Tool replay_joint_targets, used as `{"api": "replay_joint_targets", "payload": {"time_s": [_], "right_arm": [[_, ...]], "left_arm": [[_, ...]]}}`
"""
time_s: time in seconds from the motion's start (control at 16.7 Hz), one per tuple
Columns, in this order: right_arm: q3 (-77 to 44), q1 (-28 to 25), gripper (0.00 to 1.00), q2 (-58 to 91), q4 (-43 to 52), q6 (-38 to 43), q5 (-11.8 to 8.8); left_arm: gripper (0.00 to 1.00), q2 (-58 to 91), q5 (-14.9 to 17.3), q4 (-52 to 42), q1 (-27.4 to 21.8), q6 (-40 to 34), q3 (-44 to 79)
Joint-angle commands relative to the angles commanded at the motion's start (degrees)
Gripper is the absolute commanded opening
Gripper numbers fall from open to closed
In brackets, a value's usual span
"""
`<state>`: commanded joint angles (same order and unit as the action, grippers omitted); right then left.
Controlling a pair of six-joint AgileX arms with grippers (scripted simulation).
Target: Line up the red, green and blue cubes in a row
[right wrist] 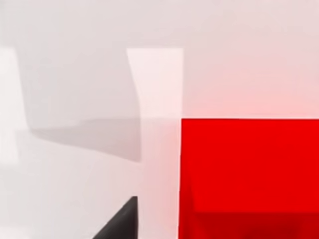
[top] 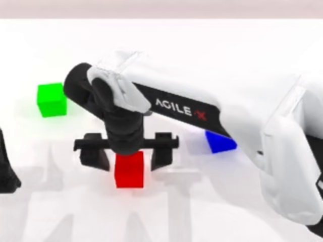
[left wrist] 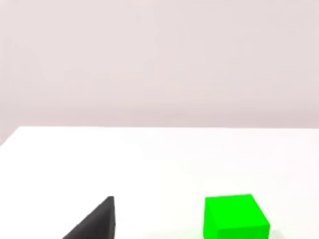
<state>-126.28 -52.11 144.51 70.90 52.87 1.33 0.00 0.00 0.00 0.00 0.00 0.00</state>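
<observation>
The red cube (top: 129,174) lies near the table's front middle. My right gripper (top: 129,160) hangs over it, open, with one finger (top: 96,154) on each side of the cube's far part. In the right wrist view the red cube (right wrist: 249,174) fills the lower right of the frame close up beside one dark fingertip (right wrist: 124,219). The green cube (top: 51,99) rests at the left, apart from both grippers, and also shows as the green cube (left wrist: 234,216) in the left wrist view. The blue cube (top: 220,142) lies right of centre, partly hidden under the right arm. My left gripper (top: 6,171) is parked at the left edge, open.
The right arm's white forearm (top: 181,108) stretches across the table from the right side, above the blue cube. The white tabletop (top: 166,212) holds nothing but the three cubes.
</observation>
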Motion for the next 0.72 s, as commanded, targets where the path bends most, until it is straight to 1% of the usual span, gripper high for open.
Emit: {"api": "replay_joint_targets", "payload": {"time_s": [0.48,0.72], "right_arm": [[-0.2,0.08,1.0,0.06,0.19,-0.01,0.0],[-6.86,-0.3,1.0,0.93,6.26,0.09,0.0]], "left_arm": [[1.0,0.0,0.0,0.0,0.0,0.0,0.0],[1.0,0.0,0.0,0.0,0.0,0.0,0.0]]}}
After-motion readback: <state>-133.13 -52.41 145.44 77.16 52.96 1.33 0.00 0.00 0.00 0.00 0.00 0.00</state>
